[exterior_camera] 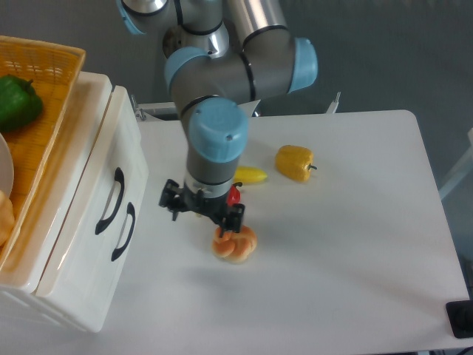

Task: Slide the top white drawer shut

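drawer: top white drawer [111, 159], white plastic, dark curved bar handle
state: looks pushed in, front about flush
spot: 9 o'clock, frame's left side

The top white drawer [81, 185] is being shown as smooth white plastic with a faint sheen, its dark handle [111, 201] as glossy. The worktop [347, 251] is being seen as matt white. The basket [44, 96] is being seen as rough orange wicker. The arm [222, 74] is being presented in brushed grey metal with smooth blue plastic caps; the claw [202, 212] is being rendered in matt black.
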Tool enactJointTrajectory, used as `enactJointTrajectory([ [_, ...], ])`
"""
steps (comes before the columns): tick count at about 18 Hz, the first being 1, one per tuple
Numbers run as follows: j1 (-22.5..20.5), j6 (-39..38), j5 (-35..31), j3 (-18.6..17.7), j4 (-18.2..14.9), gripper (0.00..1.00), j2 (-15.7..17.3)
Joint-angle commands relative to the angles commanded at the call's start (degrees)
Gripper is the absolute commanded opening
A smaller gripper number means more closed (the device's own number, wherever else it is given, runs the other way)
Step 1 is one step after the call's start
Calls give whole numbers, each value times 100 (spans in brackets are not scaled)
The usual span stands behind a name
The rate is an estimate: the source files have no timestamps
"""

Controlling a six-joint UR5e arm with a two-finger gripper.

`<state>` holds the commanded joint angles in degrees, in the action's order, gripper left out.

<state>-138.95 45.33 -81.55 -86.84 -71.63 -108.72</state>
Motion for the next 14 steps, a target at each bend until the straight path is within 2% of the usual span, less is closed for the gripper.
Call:
enactJointTrajectory([
  [4,-132,1248,-677,53,-9,100,-17],
  [10,-975,2242,-862,18,-17,100,0],
  [14,-1476,3330,-907,18,-17,100,123],
])
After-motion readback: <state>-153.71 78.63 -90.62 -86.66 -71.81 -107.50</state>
